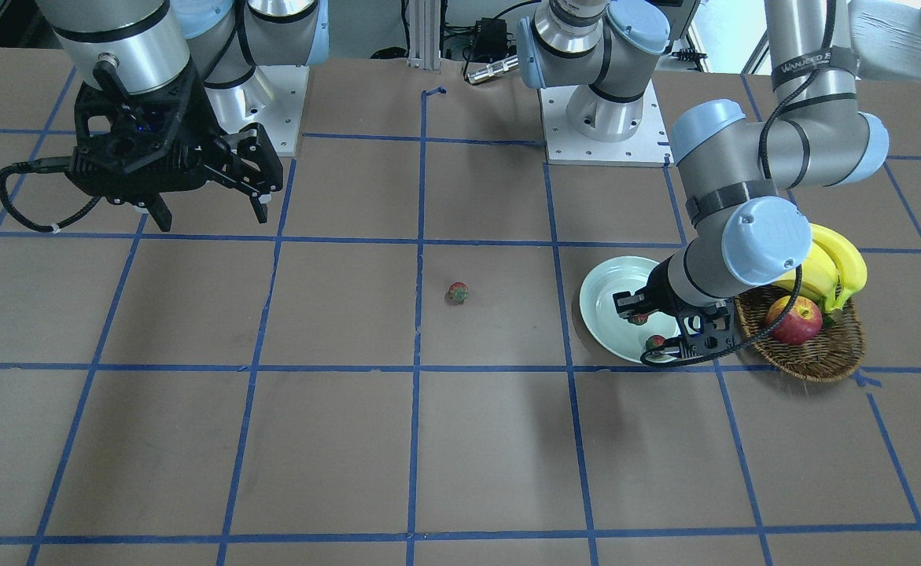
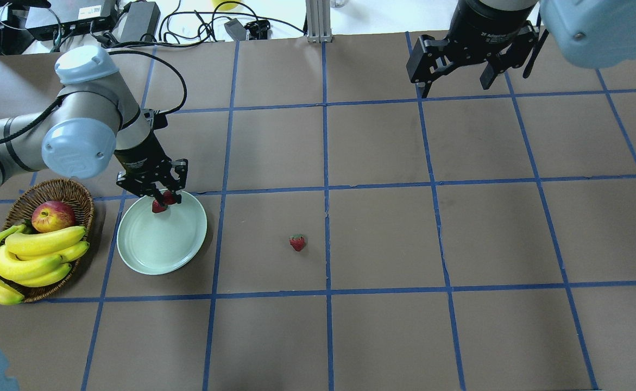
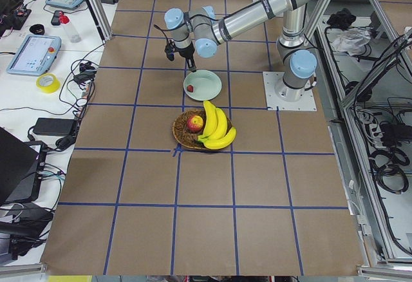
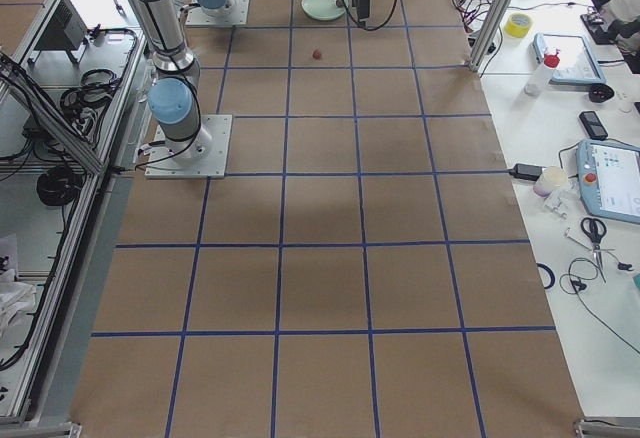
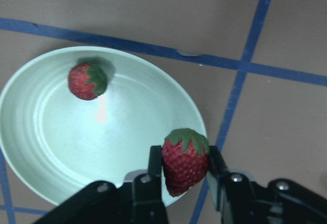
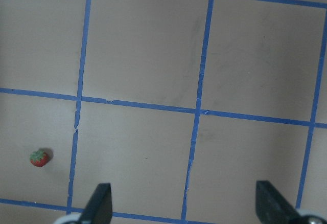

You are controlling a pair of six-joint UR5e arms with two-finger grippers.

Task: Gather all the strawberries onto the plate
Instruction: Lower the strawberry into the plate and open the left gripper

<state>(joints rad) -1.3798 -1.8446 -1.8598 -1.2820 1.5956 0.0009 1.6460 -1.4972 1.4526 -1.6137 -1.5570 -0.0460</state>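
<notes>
Your left pincer (image 5: 185, 155) is clutching a berry (image 5: 185, 169) at the plate's (image 5: 30, 147) five o'clock; second berry (image 5: 87, 81) is lying inside, third berry (image 2: 297, 242) waiting.

Loose strawberry (image 2: 297, 242) has bare bench (image 2: 459, 228) all round. Left end effector (image 2: 161, 200), gripping held strawberry (image 5: 185, 165), overhangs plate (image 2: 155, 255) rim; basket (image 2: 73, 193) just beside.

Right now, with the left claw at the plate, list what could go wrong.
1. The left claw has the held strawberry over the plate rim; released here, it may bounce off onto the table.
2. The last strawberry lies loose on the table; a poor grasp could roll it away.
</notes>
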